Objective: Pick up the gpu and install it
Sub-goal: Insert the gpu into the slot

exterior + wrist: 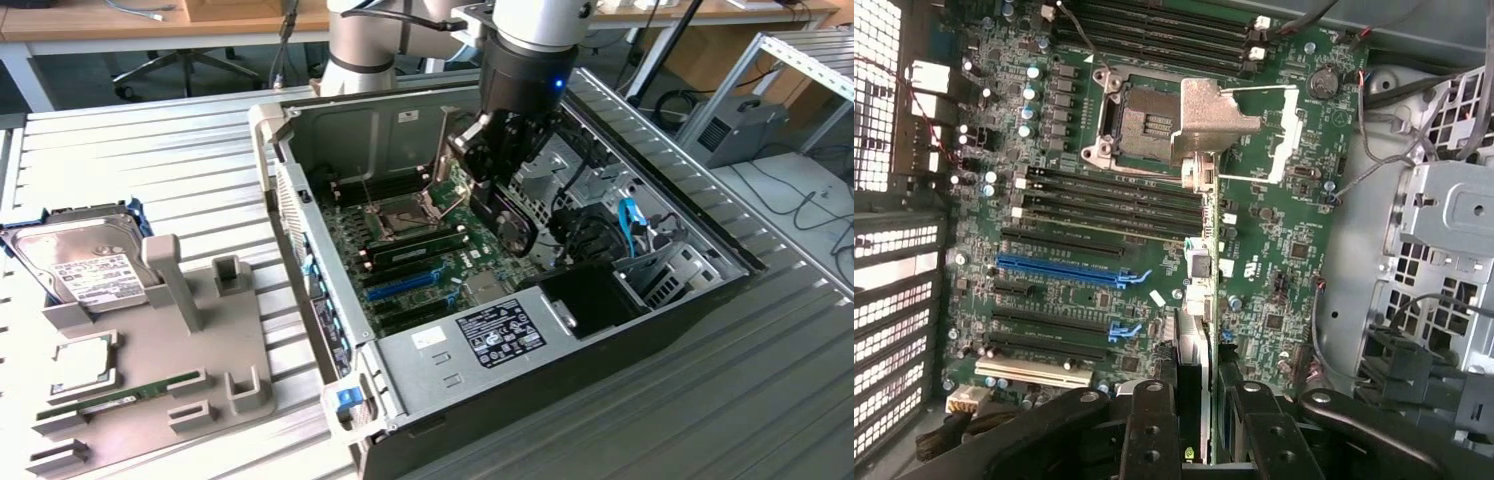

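The gripper (491, 170) is clamped on the gpu (514, 228), which hangs edge-down inside the open case (287, 200), above the board (400, 240) and clear of it, between the socket (396, 215) and the cables (627, 225) on the exterior view's right. In the wrist view the card shows edge-on between the two fingers (1151, 425), a thin dark strip over the green board. The main risk is alignment. The card's edge seems to run across the slots (1064, 268) rather than along them, though the thin edge-on sight makes that hard to judge. A descent at that angle would drive the contacts onto board components instead of into a slot. The grip sits near the middle of the card, but either end could still swing or tilt under load and enter a slot askew. The loose cables nearby could snag the card or the arm. The bracket end could also catch the case wall instead of seating in its opening. The card's contact edge faces away from both cameras, so its height above the board is unclear. The gripper body covers the upper part of the card in the exterior view, and I cannot make out the bracket for certain.
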{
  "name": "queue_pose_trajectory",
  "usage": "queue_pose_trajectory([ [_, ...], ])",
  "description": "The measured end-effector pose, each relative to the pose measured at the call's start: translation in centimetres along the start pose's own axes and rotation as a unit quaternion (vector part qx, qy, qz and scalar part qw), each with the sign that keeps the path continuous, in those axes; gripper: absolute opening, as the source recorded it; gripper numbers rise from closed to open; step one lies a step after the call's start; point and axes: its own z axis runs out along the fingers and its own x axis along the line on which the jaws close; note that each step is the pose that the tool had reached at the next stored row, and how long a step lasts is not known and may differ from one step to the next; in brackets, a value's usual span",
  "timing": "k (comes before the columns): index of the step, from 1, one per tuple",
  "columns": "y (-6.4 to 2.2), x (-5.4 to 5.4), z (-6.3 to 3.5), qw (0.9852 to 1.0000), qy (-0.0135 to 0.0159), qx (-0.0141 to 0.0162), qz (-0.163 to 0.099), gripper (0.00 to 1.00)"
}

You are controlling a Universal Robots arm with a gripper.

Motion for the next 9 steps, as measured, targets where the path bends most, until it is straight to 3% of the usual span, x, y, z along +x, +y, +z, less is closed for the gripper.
queue_pose_trajectory([
  [9,0.0,0.0,0.0,0.9999,-0.0005,-0.0004,-0.012,0.26],
])
